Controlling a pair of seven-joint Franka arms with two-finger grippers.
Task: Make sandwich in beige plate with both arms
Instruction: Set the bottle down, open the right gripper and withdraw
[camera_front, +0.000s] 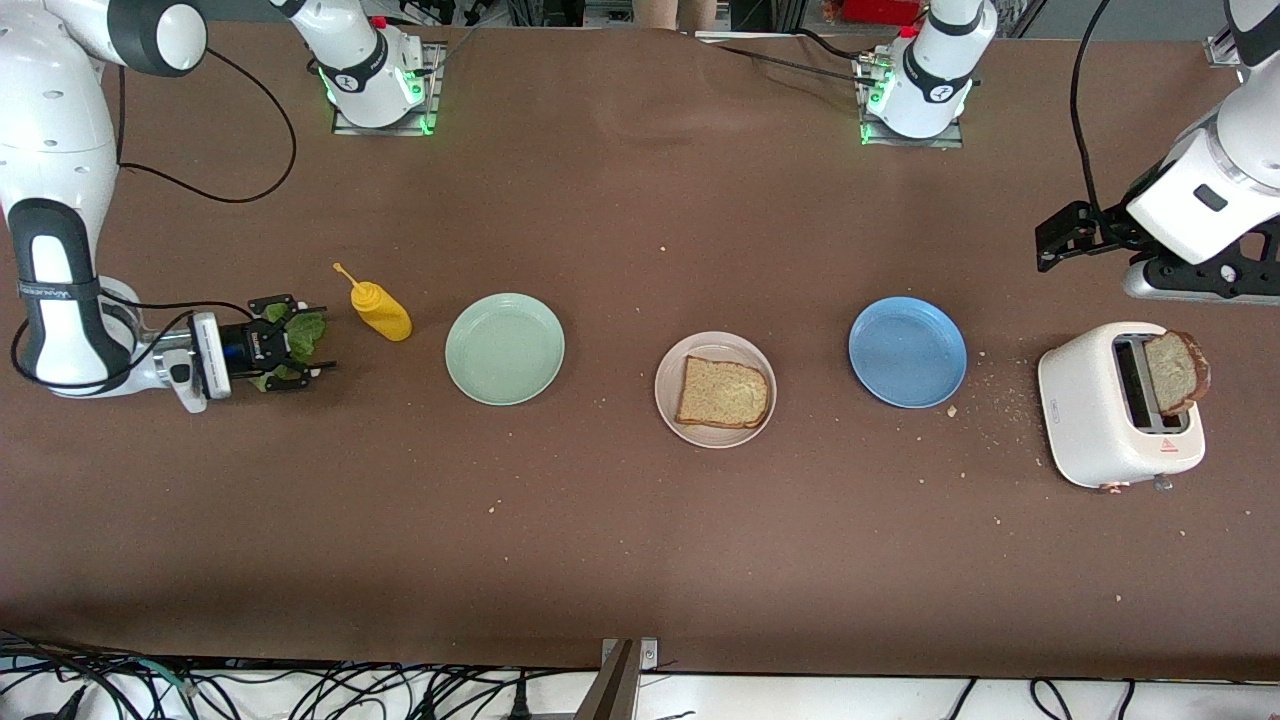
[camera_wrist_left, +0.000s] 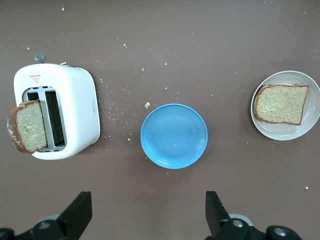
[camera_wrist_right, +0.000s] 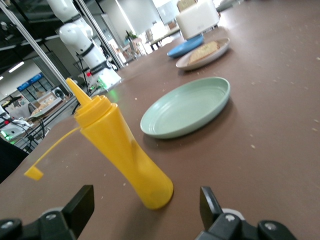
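R gripper (camera_front: 300, 348) is low at the lettuce (camera_front: 298, 335), right arm's end of the table, fingers apart w/ the leaf beneath them, not pinched. Mustard (camera_front: 380, 309) sits at 2 o'clock of the leaf. Beige plate (camera_front: 668, 385) mid-table carries one bread slice (camera_front: 723, 392); second slice (camera_front: 1175, 372) stands in the toaster (camera_front: 1085, 410). L gripper (camera_wrist_left: 147, 215) waits above the blue plate (camera_wrist_left: 173, 135), fingers wide. Leaf looks light, limp, tear-prone: pinch near the thick rib, gently. Bread looks soft, crumbly: take it across the crust, light squeeze.
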